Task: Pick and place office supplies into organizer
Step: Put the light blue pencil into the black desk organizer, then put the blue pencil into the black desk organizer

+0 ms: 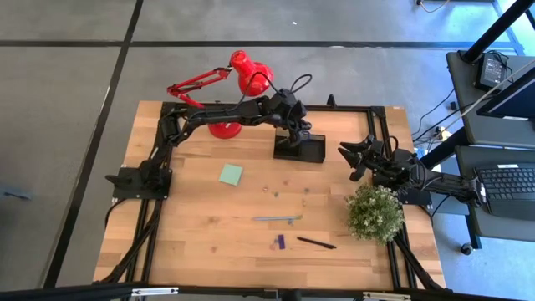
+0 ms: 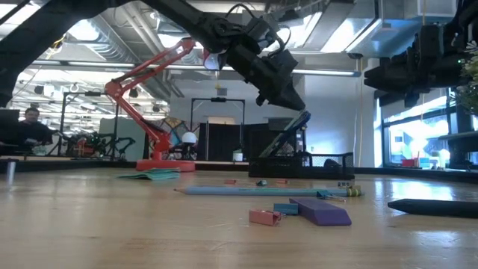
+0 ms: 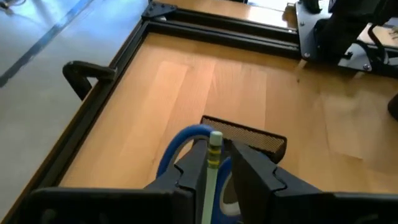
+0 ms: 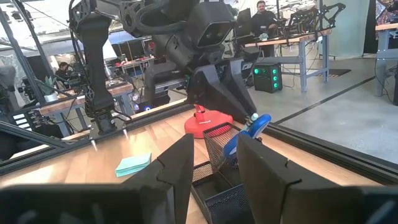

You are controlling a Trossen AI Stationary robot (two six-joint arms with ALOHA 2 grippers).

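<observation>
Two items, the scissors [image 4: 256,126] and a pencil [image 3: 212,163], already stand in the organizer [image 1: 299,148]. The left end effector [image 1: 294,134] hovers there, fingers slightly spread around the pencil; the right end effector [image 1: 358,158] waits empty, spread. Sticky-note pad [image 1: 231,174], a pen and a pencil remain on the worktop [image 1: 201,226].

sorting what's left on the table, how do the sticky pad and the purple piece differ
The sticky pad is pale green, square and larger; the purple piece is dark, narrow and much smaller. The pad lies nearer the organizer, the purple piece toward the front edge by a black pen. Both lie flat, outside the organizer.

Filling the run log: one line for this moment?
left tool: over organizer, pencil between fingers | right tool: waiting, empty
</observation>
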